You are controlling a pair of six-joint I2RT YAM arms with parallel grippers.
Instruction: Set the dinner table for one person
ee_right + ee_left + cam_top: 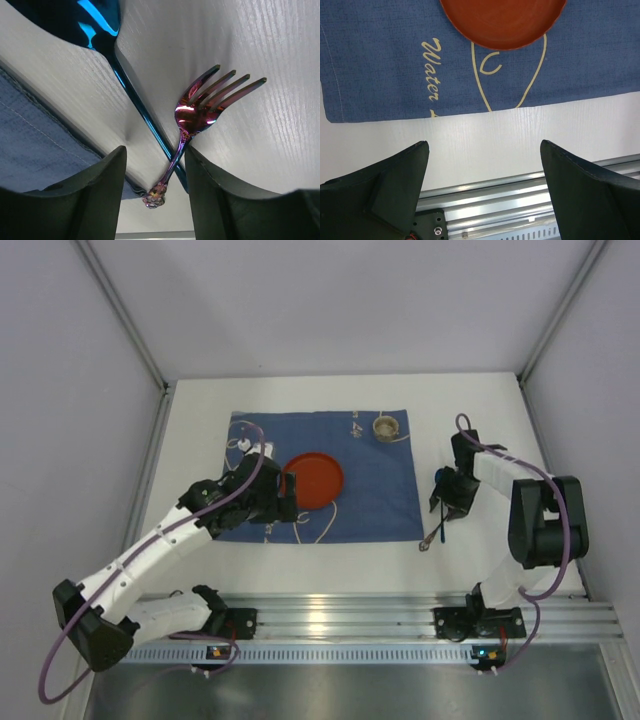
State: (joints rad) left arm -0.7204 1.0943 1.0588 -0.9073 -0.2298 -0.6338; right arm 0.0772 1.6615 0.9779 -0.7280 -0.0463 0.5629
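The white dinner table (480, 405) carries a blue patterned mat (370, 480). A red plate (314, 480) sits on the mat, left of its middle, and shows in the left wrist view (502, 22). My left gripper (287, 496) hovers at the plate's near-left edge, open wide and empty (484, 145). A purple iridescent fork (200, 107) and a blue spoon (95, 22) lie crossed on the table by the mat's near right corner. My right gripper (451, 500) is low over them, its open jaws (156, 150) straddling the crossing handles.
A small tan cup (386, 427) stands on the mat's far right corner. The fork's handle end (425, 544) lies just off the mat corner. An aluminium rail (340, 625) runs along the near edge. Grey walls enclose the table.
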